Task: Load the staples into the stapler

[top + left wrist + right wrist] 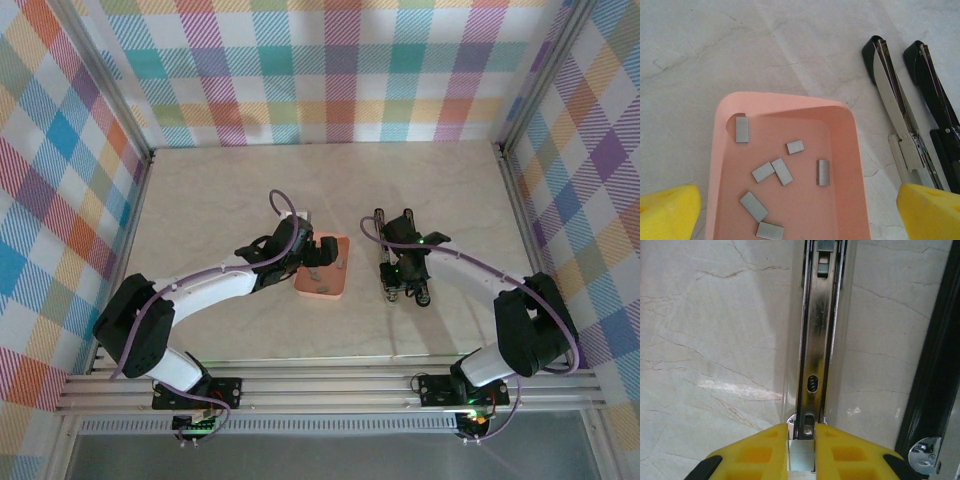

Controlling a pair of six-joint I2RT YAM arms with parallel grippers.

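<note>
a: where are the staples (782, 171) at?
b: seven little strips loose in the pink tray (790, 100). stapler (897, 115) lies opened flat near it on the bench (740, 50). my left claw (797, 205) hangs wide open over the tray, right claw (801, 435) is clamped on another strip at the stapler's metal rail.

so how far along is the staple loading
Done: the stapler lies swung open, its metal channel exposed. In hand: the right end effector is shut on a staple strip at that channel, and the left end effector hovers open above the pink tray. Left: seven staples lie in the tray; one more is picked up, not yet loaded.
</note>
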